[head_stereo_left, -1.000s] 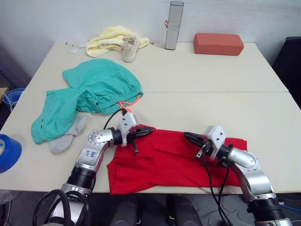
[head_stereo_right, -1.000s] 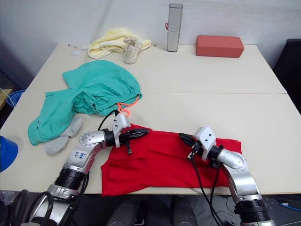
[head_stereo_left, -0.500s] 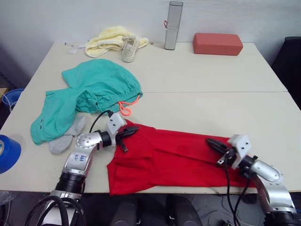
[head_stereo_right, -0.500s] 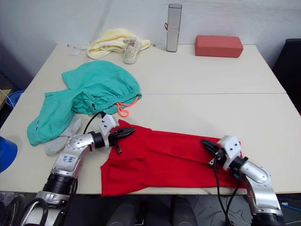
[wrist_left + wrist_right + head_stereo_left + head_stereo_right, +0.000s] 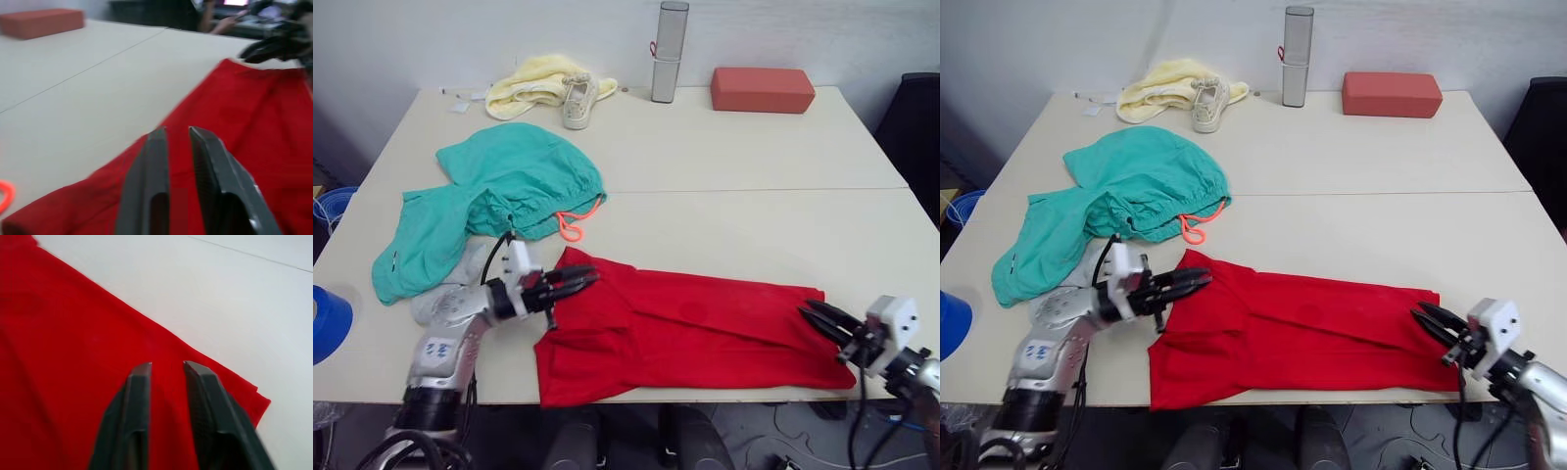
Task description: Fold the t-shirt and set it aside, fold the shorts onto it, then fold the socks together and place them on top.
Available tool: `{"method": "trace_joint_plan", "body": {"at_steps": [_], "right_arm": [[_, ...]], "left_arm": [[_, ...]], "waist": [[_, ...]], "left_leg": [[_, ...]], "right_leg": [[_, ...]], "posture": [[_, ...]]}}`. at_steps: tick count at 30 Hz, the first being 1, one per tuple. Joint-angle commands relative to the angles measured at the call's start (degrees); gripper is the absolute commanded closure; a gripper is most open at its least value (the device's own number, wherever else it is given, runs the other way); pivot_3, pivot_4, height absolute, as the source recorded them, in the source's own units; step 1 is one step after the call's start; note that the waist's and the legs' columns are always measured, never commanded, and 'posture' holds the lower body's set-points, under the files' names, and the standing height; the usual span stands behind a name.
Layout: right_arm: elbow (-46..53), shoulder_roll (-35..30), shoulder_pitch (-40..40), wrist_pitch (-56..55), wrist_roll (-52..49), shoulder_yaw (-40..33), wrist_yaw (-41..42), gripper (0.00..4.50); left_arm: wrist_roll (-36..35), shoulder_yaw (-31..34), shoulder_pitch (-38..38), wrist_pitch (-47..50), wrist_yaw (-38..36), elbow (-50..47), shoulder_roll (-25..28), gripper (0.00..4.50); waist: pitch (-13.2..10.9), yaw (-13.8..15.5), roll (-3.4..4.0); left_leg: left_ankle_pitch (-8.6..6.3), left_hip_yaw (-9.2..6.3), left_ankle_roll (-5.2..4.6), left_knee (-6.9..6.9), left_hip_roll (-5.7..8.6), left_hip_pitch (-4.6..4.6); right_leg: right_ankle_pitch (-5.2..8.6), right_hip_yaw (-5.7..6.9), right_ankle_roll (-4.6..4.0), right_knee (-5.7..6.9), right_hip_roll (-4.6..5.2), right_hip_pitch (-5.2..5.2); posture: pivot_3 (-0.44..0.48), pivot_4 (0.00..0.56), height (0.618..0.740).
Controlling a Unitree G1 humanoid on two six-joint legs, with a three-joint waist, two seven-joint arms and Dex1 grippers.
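Red t-shirt (image 5: 685,328) lies between both claws (left wrist view adds a person's hand (image 5: 226,20)).

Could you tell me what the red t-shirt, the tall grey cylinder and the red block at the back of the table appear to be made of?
The t-shirt looks like soft matte knit cloth, probably cotton: it lies limp, with shallow creases. The tall cylinder looks like clear plastic, judging by the wall showing through it. The block looks matte and sharp-edged, perhaps foam or brick; I cannot tell which.

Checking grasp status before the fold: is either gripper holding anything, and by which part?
Nothing is held: left gripper and right gripper hover open over opposite ends of the t-shirt.
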State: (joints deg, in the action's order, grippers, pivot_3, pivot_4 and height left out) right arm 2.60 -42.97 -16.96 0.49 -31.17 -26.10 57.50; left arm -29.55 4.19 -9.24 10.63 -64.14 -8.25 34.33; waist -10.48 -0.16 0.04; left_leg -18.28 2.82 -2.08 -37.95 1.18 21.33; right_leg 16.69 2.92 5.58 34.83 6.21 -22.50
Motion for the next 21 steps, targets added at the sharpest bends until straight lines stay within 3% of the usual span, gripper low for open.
{"method": "trace_joint_plan", "body": {"at_steps": [1,7,9,13,17,21], "right_arm": [[2.5,-2.9,-3.1,1.5,-1.7,-5.8,2.8,2.14],[-4.6,-4.9,-6.2,-1.4,0.8,-11.2,6.2,0.02],[-6.8,-4.6,-5.9,-2.1,1.2,-12.0,6.2,0.00],[-9.9,-5.9,-1.1,-2.7,2.1,-10.3,6.4,0.00],[-11.4,-10.5,8.3,5.1,3.2,-4.2,6.8,0.00],[-12.7,-14.6,16.3,12.7,5.3,3.5,8.6,0.00]], "left_arm": [[-3.1,3.6,2.5,-1.2,-5.0,-2.1,3.3,2.29],[-2.1,6.3,8.7,-5.1,-5.7,-4.3,4.6,0.36],[-2.3,6.8,10.3,-5.6,-5.4,-5.4,4.8,0.01],[-7.2,7.3,12.8,-3.8,-8.3,-7.7,5.0,0.01],[-12.3,6.8,10.1,1.7,-6.5,-10.0,4.0,0.01],[-12.8,5.8,9.4,2.9,-5.2,-11.7,2.9,0.01]], "waist": [[0.0,0.1,0.05],[0.0,0.3,0.05],[0.0,0.2,0.05],[0.0,-0.1,0.08],[0.0,-0.4,0.27],[0.0,-0.1,0.38]], "left_leg": [[-0.09,0.00,0.12,0.01,0.00,-0.06],[-0.37,0.00,-0.34,0.01,0.01,-0.03],[-0.41,-0.01,-0.32,0.02,0.01,-0.02],[-0.43,0.01,-0.32,0.05,0.00,-0.02],[-0.38,0.03,-0.35,0.02,0.00,-0.06],[-0.11,0.01,-0.44,0.06,0.00,-0.05]], "right_leg": [[0.01,0.00,-0.01,-0.03,0.00,0.07],[0.04,-0.01,-0.08,-0.21,0.04,0.10],[0.04,-0.02,-0.08,-0.27,0.04,0.10],[0.04,-0.02,-0.08,-0.33,0.04,0.08],[0.03,-0.05,-0.09,-0.24,0.04,0.10],[0.05,0.03,-0.14,-0.16,0.04,0.03]], "posture": [[0.000,0.150,0.740],[0.000,0.150,0.740],[0.000,0.150,0.740],[0.000,0.150,0.740],[0.000,0.150,0.740],[0.000,0.150,0.740]]}}
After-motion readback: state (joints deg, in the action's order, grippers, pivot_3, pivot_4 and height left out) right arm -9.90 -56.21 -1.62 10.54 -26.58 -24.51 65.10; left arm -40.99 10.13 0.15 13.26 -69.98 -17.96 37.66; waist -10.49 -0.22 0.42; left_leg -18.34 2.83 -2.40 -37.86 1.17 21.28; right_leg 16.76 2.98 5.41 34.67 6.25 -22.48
